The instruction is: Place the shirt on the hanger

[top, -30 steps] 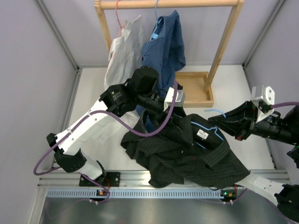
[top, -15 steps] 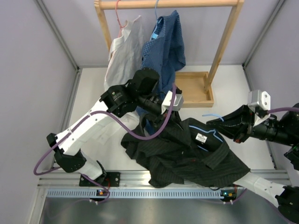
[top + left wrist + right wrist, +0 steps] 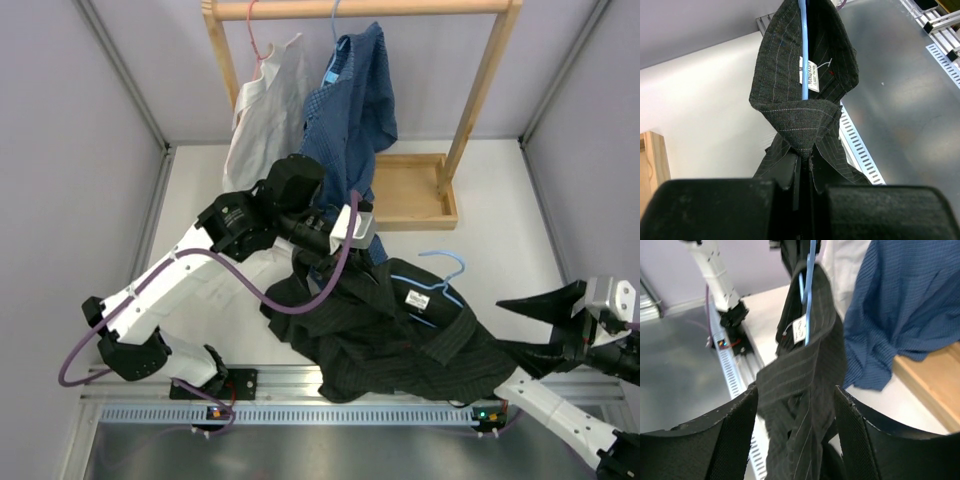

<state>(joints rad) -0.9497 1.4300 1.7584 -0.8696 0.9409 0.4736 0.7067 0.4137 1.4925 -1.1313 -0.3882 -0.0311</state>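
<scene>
The dark shirt (image 3: 400,335) hangs bunched from my left gripper above the white table, with the light-blue hanger (image 3: 440,268) threaded inside its collar and the hook poking out to the right. My left gripper (image 3: 345,245) is shut on a fold of the shirt (image 3: 800,120) at the collar's edge. The hanger's wire (image 3: 804,55) runs up past the neck label. My right gripper (image 3: 505,325) stands open at the shirt's right side. In its wrist view the shirt (image 3: 800,385) shows loose between the spread fingers (image 3: 737,425), and the hanger (image 3: 809,285) lies beyond.
A wooden rack (image 3: 360,8) stands at the back with a white shirt (image 3: 262,115) on a pink hanger (image 3: 258,45) and a blue checked shirt (image 3: 355,100). Its base tray (image 3: 415,195) lies just behind the dark shirt. A metal rail (image 3: 300,412) runs along the near edge.
My right gripper opened, let go at the hanger's hook and drew back to the right and nearer. The left gripper shut on the shirt's collar and shifted slightly left.
</scene>
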